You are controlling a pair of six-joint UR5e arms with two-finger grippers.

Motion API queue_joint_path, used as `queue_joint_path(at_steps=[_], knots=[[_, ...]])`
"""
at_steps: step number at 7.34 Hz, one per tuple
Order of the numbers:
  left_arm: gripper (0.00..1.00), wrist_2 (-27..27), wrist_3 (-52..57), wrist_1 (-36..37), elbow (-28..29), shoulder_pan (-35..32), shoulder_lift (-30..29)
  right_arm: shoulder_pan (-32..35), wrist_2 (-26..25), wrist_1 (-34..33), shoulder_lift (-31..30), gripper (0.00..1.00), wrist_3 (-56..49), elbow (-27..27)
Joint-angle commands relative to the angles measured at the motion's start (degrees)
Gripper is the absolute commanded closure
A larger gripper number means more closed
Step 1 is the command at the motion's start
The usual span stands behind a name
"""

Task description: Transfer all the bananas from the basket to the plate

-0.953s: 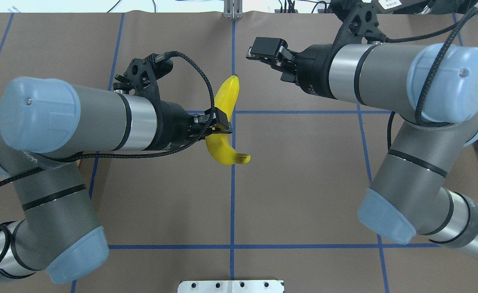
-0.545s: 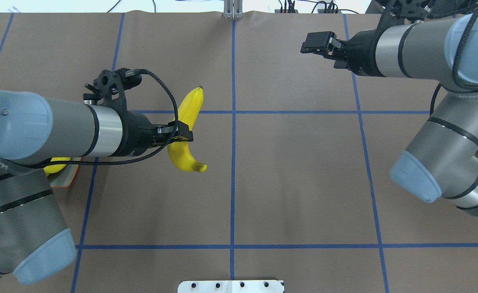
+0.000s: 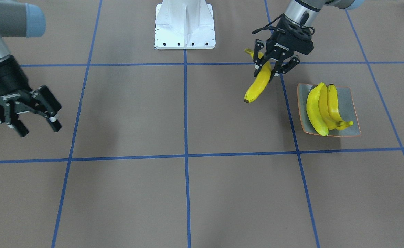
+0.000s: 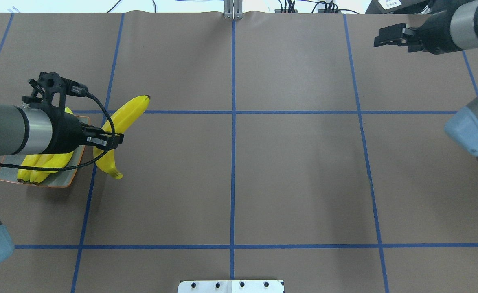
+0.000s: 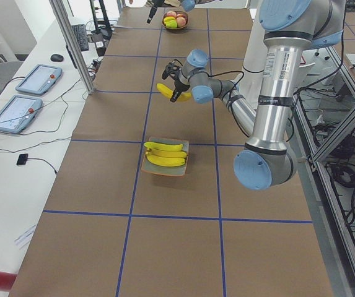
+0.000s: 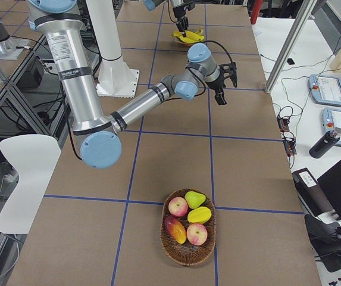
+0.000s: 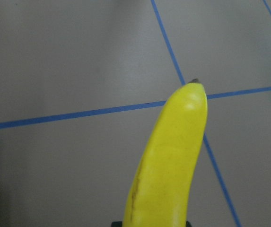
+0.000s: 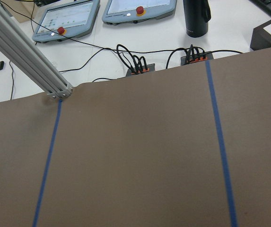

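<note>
The left gripper (image 3: pixel 266 74) holds a banana (image 3: pixel 256 90) by its middle, in the air just beside the plate (image 3: pixel 350 100) with three bananas (image 3: pixel 320 110). It looks light and slippery, so the middle is a good grip. The right gripper (image 3: pixel 39 129) is wide, empty.

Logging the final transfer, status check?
Left gripper shut on fourth banana, short of plate. Right gripper open, empty. Three bananas on plate. Nothing seen between.

Taped table (image 4: pixel 296 171) — plate (image 3: pixel 349 100), fruit basket (image 6: pixel 185 258).
</note>
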Motion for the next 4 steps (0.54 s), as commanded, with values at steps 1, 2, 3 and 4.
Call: queue_joint_path(at_steps=[1, 2, 3, 4], knots=[[1.0, 0.0, 18.5, -0.2, 0.2, -4.5, 4.7, 10.0, 8.2, -0.2, -4.4, 0.0, -19.5, -5.5], [1.0, 0.0, 27.4, -0.2, 0.6, -6.7, 5.8, 12.9, 8.9, -0.1, -6.1, 0.0, -27.2, -8.1], [1.0, 0.0, 36.1, -0.3, 1.8, -9.0, 6.6, 14.7, 9.7, -0.1, -6.9, 0.0, -32.1, -10.1], [1.0, -0.1, 42.9, -0.3, 3.5, -11.2, 6.7, 16.8, 11.2, 0.0, -7.0, 0.0, -36.5, -12.5]])
